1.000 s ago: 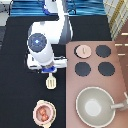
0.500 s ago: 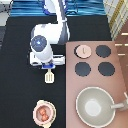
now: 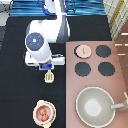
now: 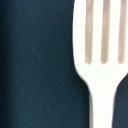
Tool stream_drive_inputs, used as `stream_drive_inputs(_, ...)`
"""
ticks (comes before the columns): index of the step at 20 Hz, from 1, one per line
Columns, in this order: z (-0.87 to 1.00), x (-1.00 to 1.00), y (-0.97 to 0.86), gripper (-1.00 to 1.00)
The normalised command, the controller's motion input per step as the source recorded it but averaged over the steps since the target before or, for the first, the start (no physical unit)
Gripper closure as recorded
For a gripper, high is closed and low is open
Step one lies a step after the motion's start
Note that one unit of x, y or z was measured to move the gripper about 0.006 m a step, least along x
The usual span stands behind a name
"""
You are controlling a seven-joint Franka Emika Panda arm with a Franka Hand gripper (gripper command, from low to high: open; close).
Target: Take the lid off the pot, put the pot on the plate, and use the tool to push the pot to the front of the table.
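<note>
My gripper (image 3: pixel 46 66) hangs over the black table (image 3: pixel 15 85), left of the stove, opening around the handle of the tool. The tool (image 3: pixel 49 77) is a cream-white spatula, and its slotted head sticks out from under the hand toward the exterior view's bottom. That slotted head (image 4: pixel 102 55) fills the right side of the wrist view against the dark table. The pinkish pot (image 3: pixel 44 112), uncovered and reddish inside, sits on the cream plate (image 3: pixel 35 113) near the bottom edge, below the gripper and apart from it. The pale pink lid (image 3: pixel 83 50) lies on the stove's top-left burner.
The pinkish-brown stove block (image 3: pixel 120 65) fills the right side, with three black burners (image 3: pixel 103 51) showing. A large grey-beige sink (image 3: pixel 94 105) with a tap stands at its bottom end. Blue-striped bins line the top edge behind the robot's base.
The spatula head has shifted a little toward the exterior view's top together with the hand. Pot, plate and lid have stayed where they were.
</note>
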Motion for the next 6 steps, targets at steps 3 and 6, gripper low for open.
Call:
stream_drive_inputs(3,1.00,0.05,-0.10,-1.00)
stream_drive_inputs(6,0.78,0.10,-0.51,-1.00)
